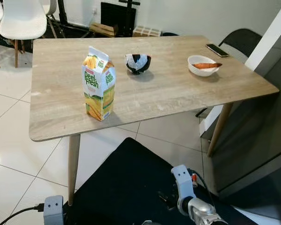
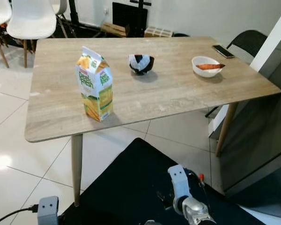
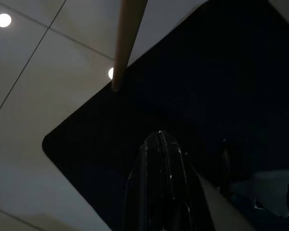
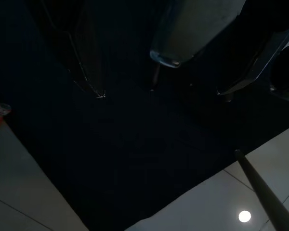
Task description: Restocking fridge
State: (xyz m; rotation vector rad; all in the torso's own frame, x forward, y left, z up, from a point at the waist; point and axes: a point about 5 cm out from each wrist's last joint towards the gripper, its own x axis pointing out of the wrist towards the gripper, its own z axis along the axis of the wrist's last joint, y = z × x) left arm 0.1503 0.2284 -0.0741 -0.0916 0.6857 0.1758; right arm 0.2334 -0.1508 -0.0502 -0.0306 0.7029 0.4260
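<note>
Left eye view: a juice carton (image 1: 99,84) stands upright in the left-centre of the frame, on a wooden table (image 1: 168,93) near its front edge. Further back, at centre, sits a dark bowl (image 1: 138,63); to its right a white bowl (image 1: 203,65) with something orange in it, and a phone (image 1: 217,50) near the far right corner. White chairs (image 1: 22,21) fill the upper left. At the bottom of the frame both arms hang low over a black mat (image 1: 126,187).

Right eye view: same layout, with the carton well apart from both bowls.

Left wrist view: the left gripper (image 3: 160,144) points down at the mat, its fingers pressed together, with a table leg (image 3: 127,38) in the upper part of the frame.

Right wrist view: very dark; the right gripper (image 4: 159,91) hangs over the mat, and I cannot tell how its jaws stand.

The carton looks stiff but slightly crushable, possibly heavy if full, with smooth printed sides that may slip. A firm hold across its flat sides around mid-height, below the folded top, seems best.
</note>
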